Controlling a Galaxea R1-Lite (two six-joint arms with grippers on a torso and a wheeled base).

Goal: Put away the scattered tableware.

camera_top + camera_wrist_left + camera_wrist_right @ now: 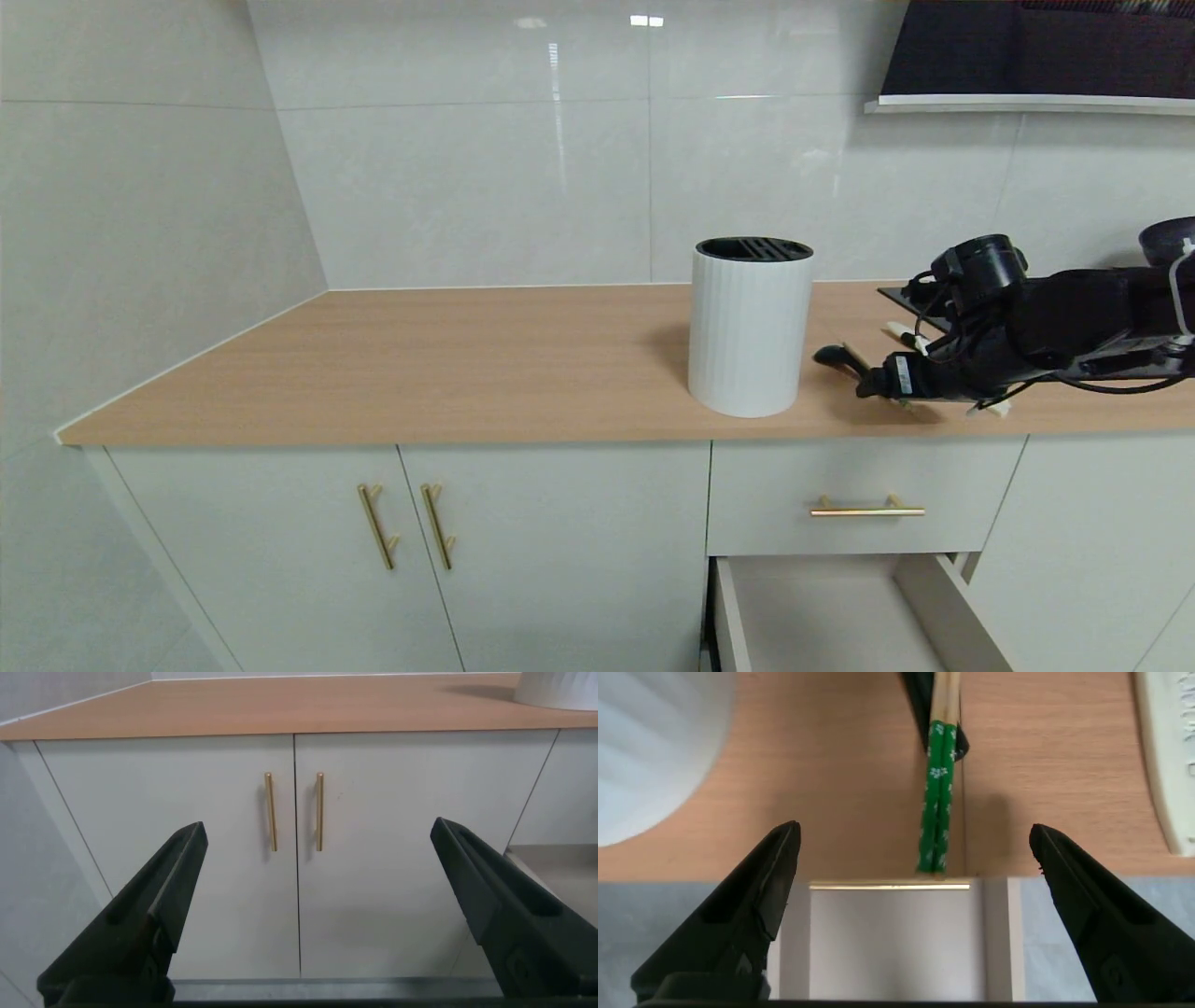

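Right gripper [912,829]: fingers spread wide, nothing held. I see it low over the countertop [467,364] near the front edge, just right of the white ribbed utensil holder [750,327]. Between the fingers lies a pair of chopsticks [938,793], flat on the wood, with the green patterned ends at the front edge. A black spoon [828,355] lies beside them, towards the holder. The drawer [831,611] below stands open.

Left gripper [318,826]: fingers wide apart, empty, facing the double cabinet doors [294,859].
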